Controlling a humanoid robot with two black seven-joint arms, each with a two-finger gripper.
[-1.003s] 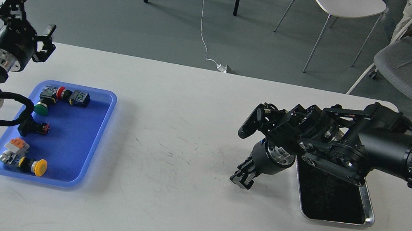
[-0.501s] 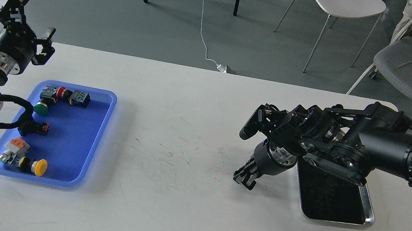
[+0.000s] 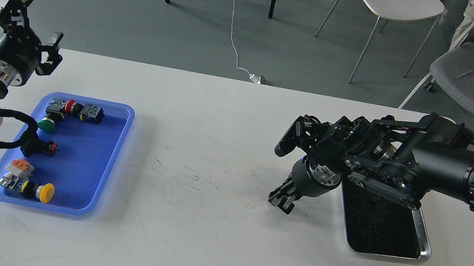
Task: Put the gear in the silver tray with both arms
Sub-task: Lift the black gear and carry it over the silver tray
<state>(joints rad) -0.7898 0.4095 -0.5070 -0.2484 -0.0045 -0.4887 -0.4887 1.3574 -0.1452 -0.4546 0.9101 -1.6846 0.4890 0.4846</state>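
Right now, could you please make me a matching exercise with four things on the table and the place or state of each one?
Things:
1. silver tray
2. blue tray
3. yellow button
4. left gripper

Places or states:
A. holds the coloured parts
B. partly under the right arm
C. raised beyond the blue tray, fingers apart
D. blue tray's near end

Pairs: 1-B, 2-A, 3-D, 4-C

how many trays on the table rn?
2. Blue plastic tray at the table's left side, holding push-button parts; rectangular shiny silver metal tray at right, partly under the right arm.
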